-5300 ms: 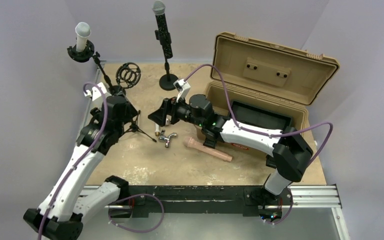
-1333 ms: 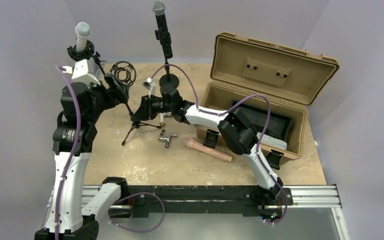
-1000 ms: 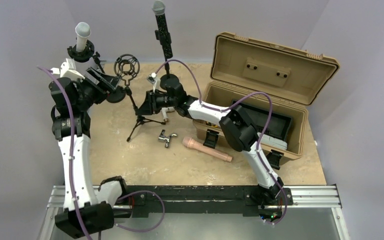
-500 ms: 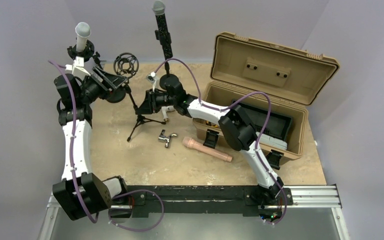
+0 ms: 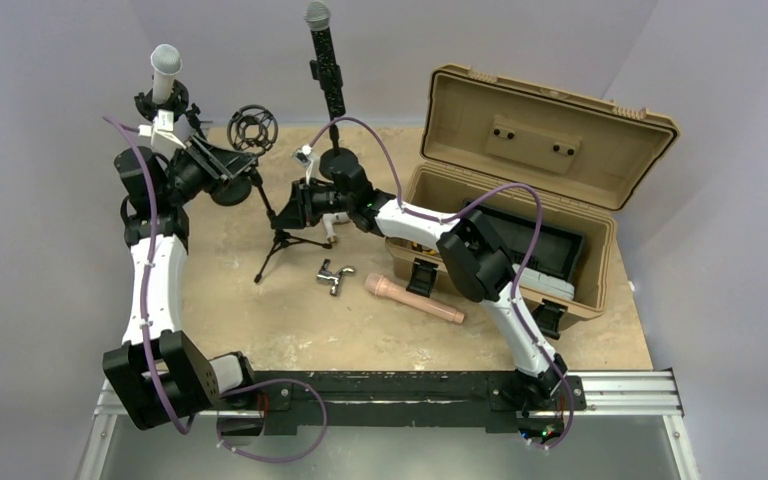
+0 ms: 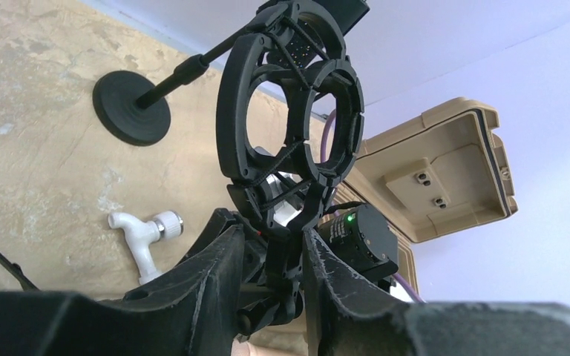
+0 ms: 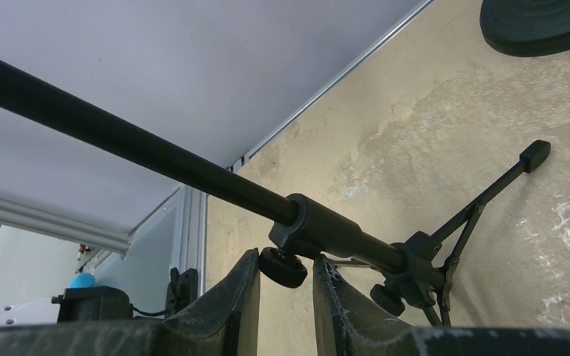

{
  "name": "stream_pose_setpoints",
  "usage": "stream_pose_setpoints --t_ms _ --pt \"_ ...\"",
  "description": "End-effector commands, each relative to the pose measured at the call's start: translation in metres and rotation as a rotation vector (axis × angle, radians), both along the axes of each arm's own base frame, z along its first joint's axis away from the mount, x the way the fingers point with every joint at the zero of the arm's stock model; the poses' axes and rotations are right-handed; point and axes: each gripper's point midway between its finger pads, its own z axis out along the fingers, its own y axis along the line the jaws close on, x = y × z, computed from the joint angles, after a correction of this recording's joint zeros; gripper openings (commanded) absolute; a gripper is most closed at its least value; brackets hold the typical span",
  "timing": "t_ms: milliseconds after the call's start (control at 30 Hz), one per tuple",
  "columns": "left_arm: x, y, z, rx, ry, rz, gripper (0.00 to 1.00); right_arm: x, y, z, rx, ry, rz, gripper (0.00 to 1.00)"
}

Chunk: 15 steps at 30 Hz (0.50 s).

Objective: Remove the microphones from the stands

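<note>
A black tripod stand (image 5: 278,240) stands at mid-left, topped by an empty ring shock mount (image 5: 252,128). My left gripper (image 5: 246,172) is closing on that shock mount (image 6: 289,126) at its lower stem, one finger on each side. My right gripper (image 5: 295,207) is shut on the stand's pole at the clamp knob (image 7: 280,268), gripper (image 7: 282,261) below the collar. A white-headed microphone (image 5: 164,72) sits in another mount at far left. A black microphone (image 5: 325,60) stands on a round-base stand (image 5: 337,160). A pink microphone (image 5: 415,298) lies on the table.
An open tan case (image 5: 520,200) fills the right side. A metal fitting (image 5: 333,275) and a white pipe piece (image 6: 145,233) lie near the tripod's legs (image 7: 490,193). The round base (image 6: 132,106) sits close behind. Walls close in at left and back.
The left arm has swung in toward the shock mount and its jaws have narrowed onto the stem. The right gripper has closed on the pole, and the tripod stands more upright than before.
</note>
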Motion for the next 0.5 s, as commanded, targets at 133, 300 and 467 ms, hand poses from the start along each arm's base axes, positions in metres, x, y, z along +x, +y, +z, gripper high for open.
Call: stream_pose_setpoints --t_ms 133,300,467 --pt "0.0 -0.005 -0.007 -0.02 -0.027 -0.002 0.26 0.013 -0.012 -0.008 -0.038 -0.06 -0.067 0.07" --pt "-0.005 -0.003 -0.01 -0.012 -0.033 0.036 0.19 0.013 -0.017 0.012 -0.001 -0.078 -0.11 0.31" --pt "-0.011 -0.001 -0.011 -0.004 -0.036 0.068 0.1 0.011 -0.024 0.029 0.05 -0.072 -0.142 0.45"
